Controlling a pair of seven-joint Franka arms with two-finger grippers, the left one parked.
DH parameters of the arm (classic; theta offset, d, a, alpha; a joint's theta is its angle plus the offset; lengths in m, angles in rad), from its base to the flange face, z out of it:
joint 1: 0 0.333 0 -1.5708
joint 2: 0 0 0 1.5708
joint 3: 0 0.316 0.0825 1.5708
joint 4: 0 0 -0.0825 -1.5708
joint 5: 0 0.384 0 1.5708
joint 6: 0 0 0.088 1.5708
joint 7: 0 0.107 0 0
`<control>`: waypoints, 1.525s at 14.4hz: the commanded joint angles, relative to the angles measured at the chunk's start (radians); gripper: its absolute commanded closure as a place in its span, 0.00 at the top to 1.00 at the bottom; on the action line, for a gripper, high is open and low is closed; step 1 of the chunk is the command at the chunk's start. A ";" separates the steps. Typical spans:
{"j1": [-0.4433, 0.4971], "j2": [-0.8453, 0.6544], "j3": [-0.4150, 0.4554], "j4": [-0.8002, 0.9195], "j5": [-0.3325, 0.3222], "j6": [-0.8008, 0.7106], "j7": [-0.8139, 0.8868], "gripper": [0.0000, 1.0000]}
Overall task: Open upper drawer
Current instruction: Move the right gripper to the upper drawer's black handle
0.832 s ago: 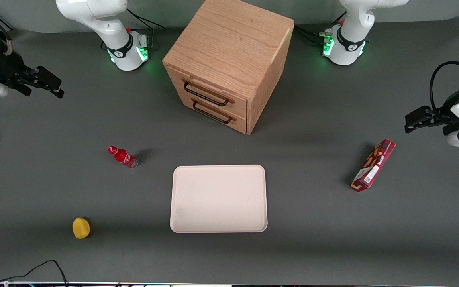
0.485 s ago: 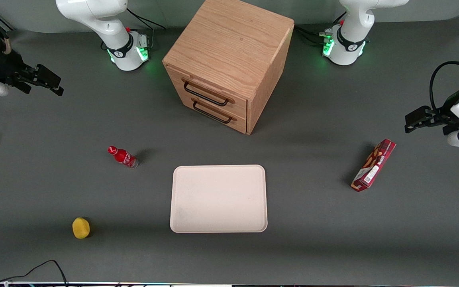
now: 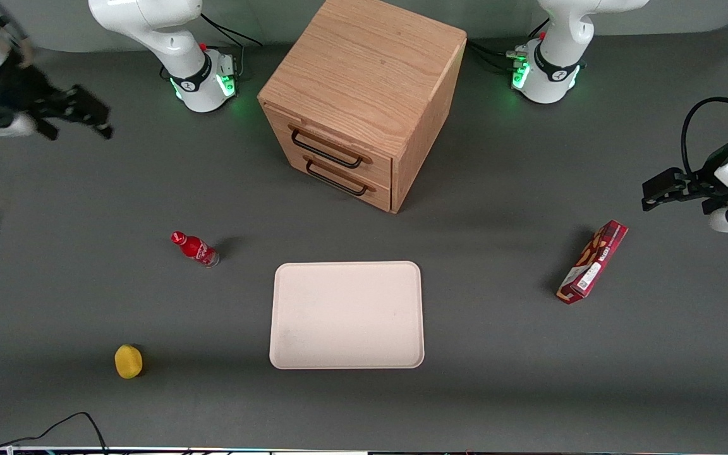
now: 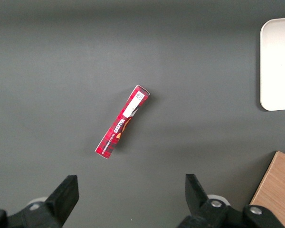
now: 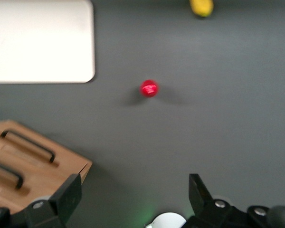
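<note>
The upper drawer sits shut in the cabinet, just above the lower drawer. The tool hovers released, holding nothing, well apart from the cabinet toward the working arm's end of the worktop, its outline smeared. The arm above it is cut off at the picture's edge.

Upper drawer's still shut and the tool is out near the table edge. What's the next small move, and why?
Probably carry the open tool toward the upper drawer and line it up with its black handle. The tool hangs well clear of the cabinet, toward the working arm's end, holding nothing.
</note>
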 commanded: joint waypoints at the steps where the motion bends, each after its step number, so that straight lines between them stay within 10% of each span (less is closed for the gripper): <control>1: 0.009 0.025 0.079 0.046 0.052 -0.036 -0.007 1.00; 5: 0.009 0.167 0.183 0.160 0.247 -0.029 -0.112 1.00; 12: 0.015 0.367 0.288 0.171 0.330 0.063 -0.528 1.00; 22: 0.012 0.304 0.354 -0.217 0.345 0.430 -0.678 1.00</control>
